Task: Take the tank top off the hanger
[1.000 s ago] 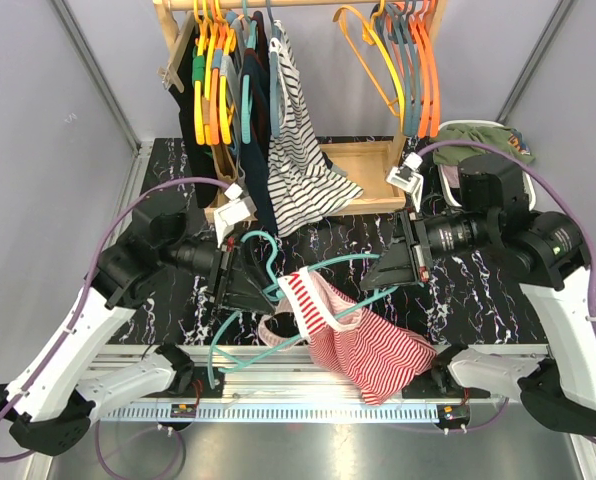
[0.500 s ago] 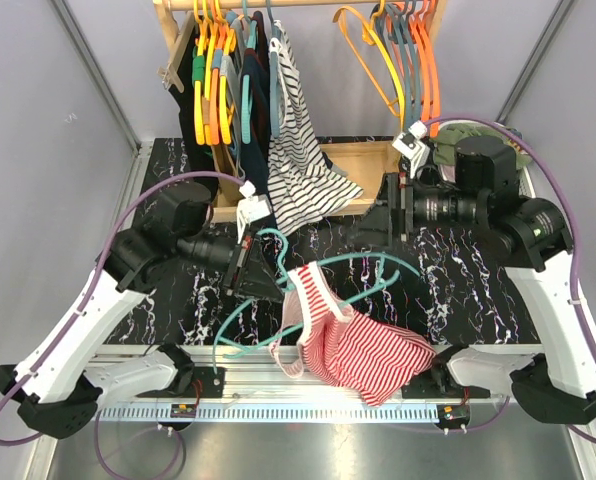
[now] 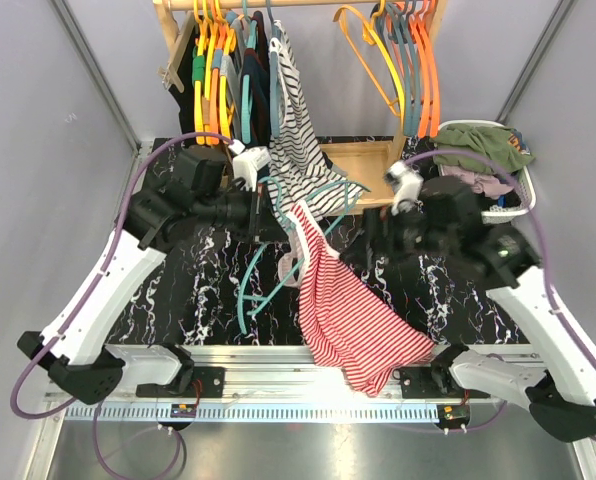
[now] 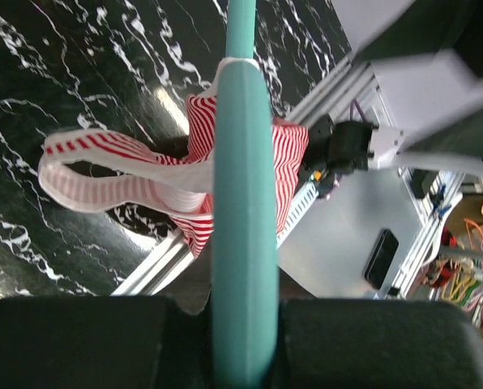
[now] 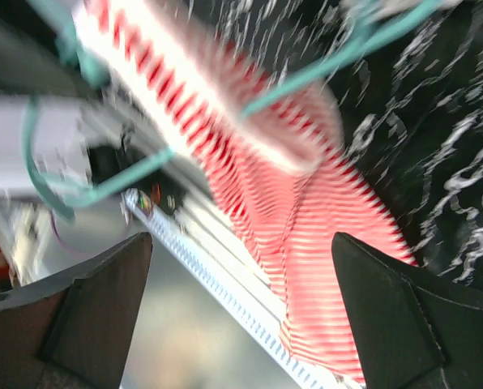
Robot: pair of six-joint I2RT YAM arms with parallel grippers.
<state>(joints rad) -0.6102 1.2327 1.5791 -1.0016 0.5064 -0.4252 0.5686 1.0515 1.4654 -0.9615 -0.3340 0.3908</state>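
Observation:
The teal hanger [image 3: 250,280] is raised above the table, and my left gripper [image 3: 270,216] is shut on it near the hook. In the left wrist view the hanger bar [image 4: 243,186] runs straight between the fingers [image 4: 363,340] of my left gripper [image 4: 243,344]. The red-and-white striped tank top [image 3: 350,318] hangs from the hanger by a strap and trails down to the front rail. Its straps [image 4: 120,174] show below the bar. My right gripper [image 3: 376,235] stands open just right of the tank top, with the blurred cloth [image 5: 306,211] beyond its empty fingertips [image 5: 241,324].
A wooden clothes rack at the back carries a black-and-white striped top [image 3: 298,140] and orange hangers [image 3: 415,60]. A white basket [image 3: 456,127] of clothes stands at the back right. The aluminium rail [image 3: 278,360] runs along the table's front edge.
My left gripper closed on the hanger and moved it down and back toward the rack. My right gripper opened, left the hanger and drew back. The tank top now hangs stretched out.

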